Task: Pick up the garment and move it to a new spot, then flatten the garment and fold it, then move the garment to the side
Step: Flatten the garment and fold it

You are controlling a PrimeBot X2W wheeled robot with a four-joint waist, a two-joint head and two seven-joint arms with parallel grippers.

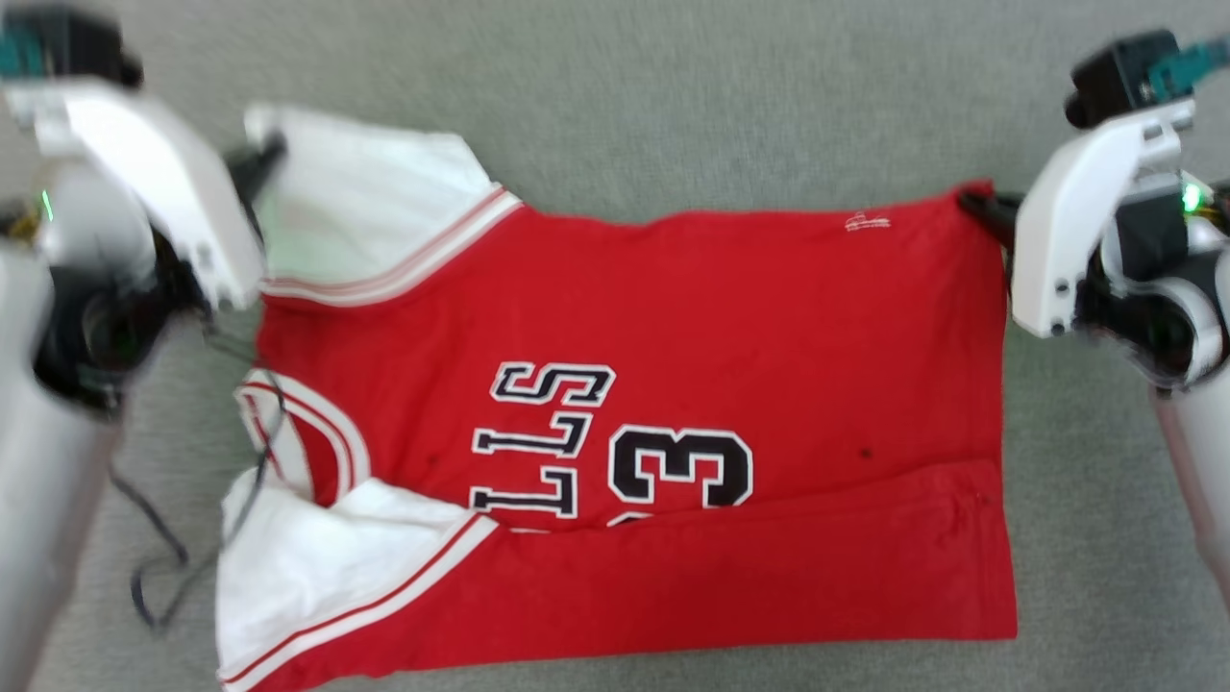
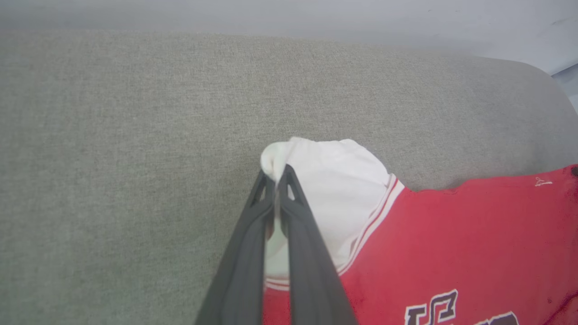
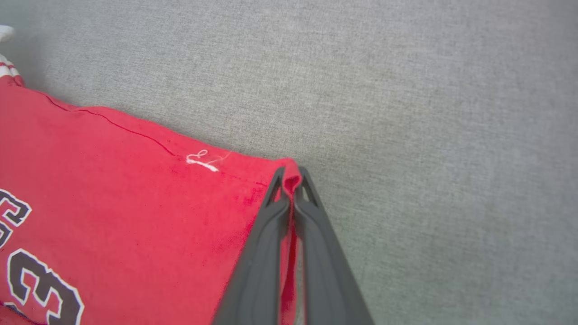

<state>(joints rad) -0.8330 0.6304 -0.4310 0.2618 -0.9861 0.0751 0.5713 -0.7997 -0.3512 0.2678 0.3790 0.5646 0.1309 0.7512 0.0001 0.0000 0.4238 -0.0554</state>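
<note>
The garment [image 1: 673, 317] lies front-up on the grey upholstered surface [image 1: 673, 86], with its collar toward 9 o'clock, its hem toward 3, and its 6 o'clock edge folded over. The left gripper [image 2: 276, 178] has its jaws clamped on the white sleeve [image 2: 334, 180] at 10 o'clock. The right gripper [image 3: 291, 178] has its jaws pinching the red hem corner [image 3: 291, 169] at 2 o'clock.

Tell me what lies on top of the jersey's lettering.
A folded-over red flap of the jersey covers it partly: "LLS" and "3" show; the remaining characters are hidden underneath.
</note>
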